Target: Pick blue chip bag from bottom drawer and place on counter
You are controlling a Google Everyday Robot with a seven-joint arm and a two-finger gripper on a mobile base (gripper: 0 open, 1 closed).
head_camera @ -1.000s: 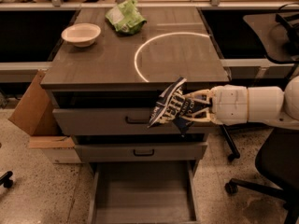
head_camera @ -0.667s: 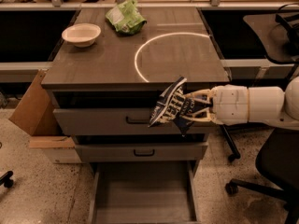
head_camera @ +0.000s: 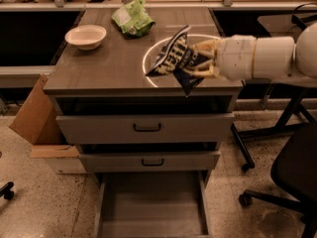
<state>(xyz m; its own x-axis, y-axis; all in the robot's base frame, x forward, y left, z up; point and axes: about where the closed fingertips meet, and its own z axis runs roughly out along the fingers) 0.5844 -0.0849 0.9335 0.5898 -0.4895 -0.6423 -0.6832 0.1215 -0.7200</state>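
Brown cardboard box: lower left, on the floor beside the cabinet, leaning.
Pale bowl: upper left of the counter, upright, close beside the light green bag.
Light green bag: top centre, at the counter's back, crumpled.
Grey bottom drawer: bottom centre, pulled open, flat floor showing.
Navy blue chip bag: centre right, raised over the counter's front right part and the white arc — tilted, not yet set down.
Handling: likely light, thin and glossy, so slippery and easily crushed; best pinched at a flat seam, not across the puffed middle.
Arm's gripper: right of centre, reaching in from the right, jaws clamped on the bag's right side — bag jutting leftward from them.
Black office chair: lower right.
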